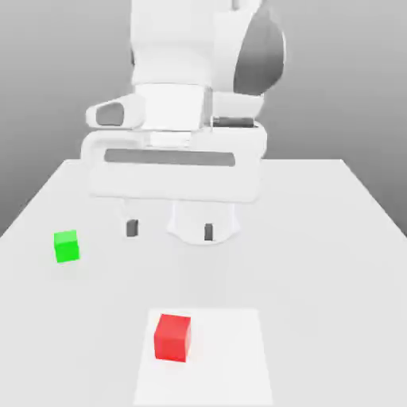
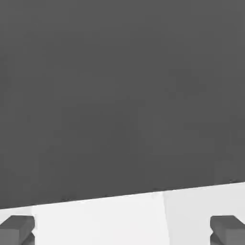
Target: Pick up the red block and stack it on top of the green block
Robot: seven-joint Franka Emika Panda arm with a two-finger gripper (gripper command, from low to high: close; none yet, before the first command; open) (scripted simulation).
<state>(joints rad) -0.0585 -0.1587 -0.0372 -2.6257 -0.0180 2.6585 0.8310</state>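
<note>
Red block (image 1: 172, 336) sits on the bench (image 1: 334, 262) at about six o'clock from the gripper (image 1: 170, 229) in the exterior view, well apart from it, with the green block (image 1: 66, 246) off at nine o'clock; the gripper's fingers stand apart, holding nothing.

A flat, pale white tabletop (image 2: 95, 215) lies as a low band beneath a plain dark grey backdrop (image 2: 122, 95). Part of the surface, a slightly lighter white patch (image 2: 206, 206), meets the rest along a faint straight seam. The gripper (image 2: 122, 229) shows two dark grey, blocky fingertips (image 2: 19, 227), set wide apart with nothing between them.
</note>
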